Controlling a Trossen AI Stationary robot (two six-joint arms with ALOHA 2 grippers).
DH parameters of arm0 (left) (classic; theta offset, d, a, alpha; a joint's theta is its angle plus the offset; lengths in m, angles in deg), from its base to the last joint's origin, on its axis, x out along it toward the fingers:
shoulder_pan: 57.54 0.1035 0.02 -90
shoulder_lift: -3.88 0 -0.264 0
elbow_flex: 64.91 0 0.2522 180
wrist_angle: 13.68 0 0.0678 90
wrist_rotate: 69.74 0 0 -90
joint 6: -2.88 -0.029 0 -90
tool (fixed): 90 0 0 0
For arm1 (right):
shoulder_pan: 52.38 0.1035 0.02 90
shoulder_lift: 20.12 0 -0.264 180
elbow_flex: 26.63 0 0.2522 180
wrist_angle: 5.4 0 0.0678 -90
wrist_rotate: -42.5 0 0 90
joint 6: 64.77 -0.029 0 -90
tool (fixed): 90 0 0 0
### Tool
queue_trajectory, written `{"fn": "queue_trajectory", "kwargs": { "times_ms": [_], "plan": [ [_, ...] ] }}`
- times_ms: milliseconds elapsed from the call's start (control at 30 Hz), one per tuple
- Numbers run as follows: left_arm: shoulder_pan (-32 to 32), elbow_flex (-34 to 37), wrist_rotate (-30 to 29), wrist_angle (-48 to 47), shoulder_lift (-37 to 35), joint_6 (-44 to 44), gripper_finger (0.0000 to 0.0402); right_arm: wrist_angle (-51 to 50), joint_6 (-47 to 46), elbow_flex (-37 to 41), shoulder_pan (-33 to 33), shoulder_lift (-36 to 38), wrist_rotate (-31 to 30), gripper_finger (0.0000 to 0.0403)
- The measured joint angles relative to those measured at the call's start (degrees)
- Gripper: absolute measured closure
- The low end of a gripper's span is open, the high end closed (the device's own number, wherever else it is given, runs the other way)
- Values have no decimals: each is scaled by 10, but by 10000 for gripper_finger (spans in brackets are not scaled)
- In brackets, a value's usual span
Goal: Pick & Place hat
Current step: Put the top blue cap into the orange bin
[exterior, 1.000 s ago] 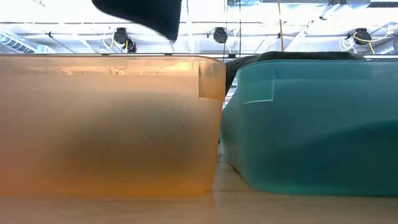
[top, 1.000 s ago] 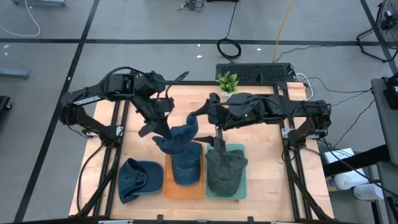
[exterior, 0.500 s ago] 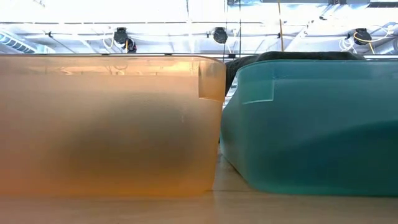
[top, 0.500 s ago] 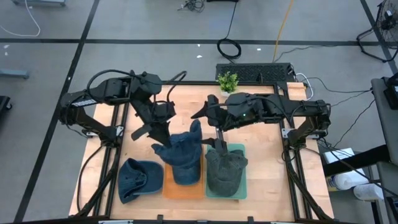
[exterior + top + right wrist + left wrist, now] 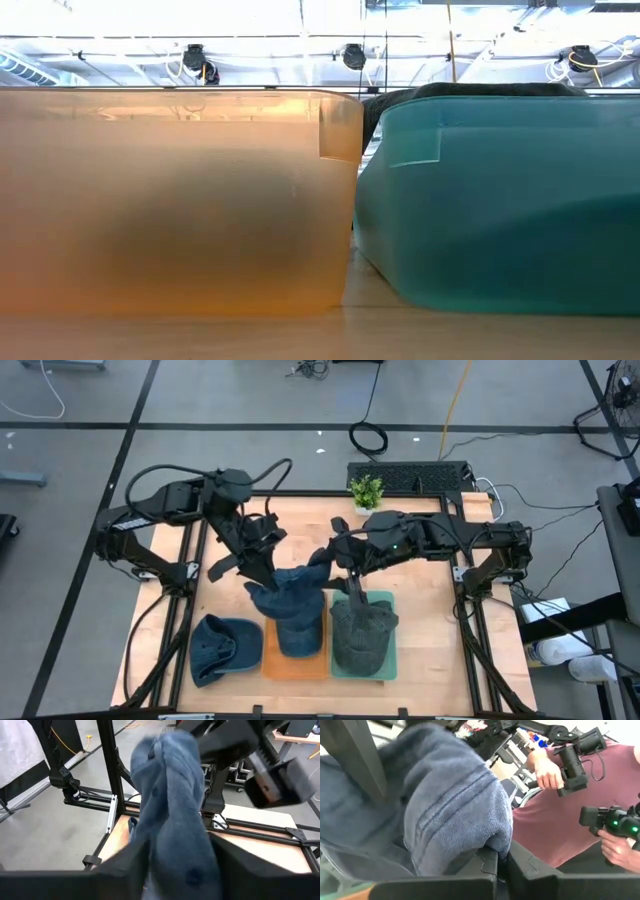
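Holding a dark blue denim cap, the left gripper hangs above the translucent orange bin, the right gripper's fingers closing on its fabric. From above, a grey cap already fills the teal bin; another blue cap waits on the wooden table. At table height, both bins stand side by side. Wrist views show the left grip, with the right gripper still closing; lowering remains.

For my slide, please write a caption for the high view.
The left gripper holds a blue hat above the orange bin as the right closes on it.
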Motion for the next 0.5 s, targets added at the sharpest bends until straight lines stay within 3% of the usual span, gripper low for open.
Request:
{"fn": "queue_trajectory", "kwargs": {
  "times_ms": [200, 500],
  "plan": [
    [0, -25, -15, 1, 0, -7, 388, 20, 16, 0, 0, 0, 4, 383],
    [7, -33, -13, -4, 0, -34, 387, 39, 38, 0, 7, 0, 47, 401]
  ]
}}
